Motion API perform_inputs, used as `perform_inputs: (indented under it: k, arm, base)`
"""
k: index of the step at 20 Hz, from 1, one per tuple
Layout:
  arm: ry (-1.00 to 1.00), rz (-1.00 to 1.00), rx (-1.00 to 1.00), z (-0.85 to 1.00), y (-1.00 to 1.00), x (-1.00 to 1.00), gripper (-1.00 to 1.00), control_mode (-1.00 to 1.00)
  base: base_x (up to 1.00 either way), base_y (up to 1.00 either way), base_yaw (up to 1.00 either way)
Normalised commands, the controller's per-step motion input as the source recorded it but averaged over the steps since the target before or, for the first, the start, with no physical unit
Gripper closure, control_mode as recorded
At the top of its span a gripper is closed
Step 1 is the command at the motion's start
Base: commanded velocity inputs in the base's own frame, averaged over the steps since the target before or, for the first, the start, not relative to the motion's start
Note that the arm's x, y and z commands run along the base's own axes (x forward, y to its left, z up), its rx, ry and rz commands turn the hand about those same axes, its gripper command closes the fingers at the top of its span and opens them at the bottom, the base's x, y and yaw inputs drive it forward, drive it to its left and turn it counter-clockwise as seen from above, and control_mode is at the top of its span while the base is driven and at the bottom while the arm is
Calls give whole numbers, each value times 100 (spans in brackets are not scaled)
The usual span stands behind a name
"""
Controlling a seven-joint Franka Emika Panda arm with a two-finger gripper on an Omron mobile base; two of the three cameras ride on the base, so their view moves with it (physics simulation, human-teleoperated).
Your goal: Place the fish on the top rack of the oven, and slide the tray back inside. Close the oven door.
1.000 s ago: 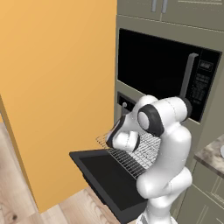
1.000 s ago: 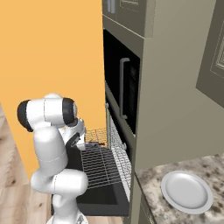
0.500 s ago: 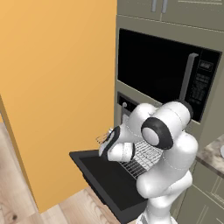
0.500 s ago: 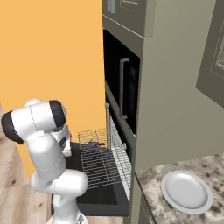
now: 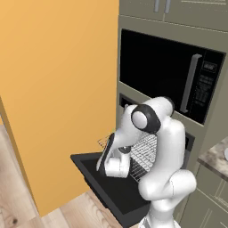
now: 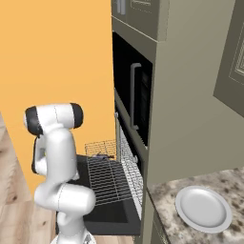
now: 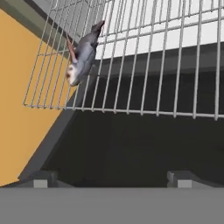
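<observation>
Fish (image 7: 82,54) lies on the top rack (image 7: 144,65), at about 10 o'clock in the hand view, near the rack's front corner. Rack is pulled out over the open oven door (image 5: 104,182), so placing looks done; slide-in and door close remain.

Risks, as judgement: fish sits close to the rack's edge, so a hard or jerky shove could shake it off onto the door. A push at one end could skew the rack and jam it in the oven (image 6: 125,143). Lifting the door with the rack out would hit the rack.

Gripper (image 7: 111,178) jaws are spread wide, nothing between them, fingertips (image 7: 41,178) low at 6 o'clock, looking along the door under the rack's front bar. In the left base view the arm folds down from its elbow, hand (image 5: 116,161) low above the door, just in front of the rack. White plate (image 6: 202,208) sits on the counter at 4 o'clock in the right base view.
</observation>
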Motion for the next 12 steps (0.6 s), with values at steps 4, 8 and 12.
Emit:
perform_inputs:
  k: [4,8,12]
  arm:
    - [1,-5,-12,-38,90,51,-100,-100]
    - [0,-6,-9,-57,28,48,-100,-100]
    - [0,-8,-8,-73,-3,48,-100,-100]
  base:
    - [0,0,0]
    - [0,0,0]
    - [0,0,0]
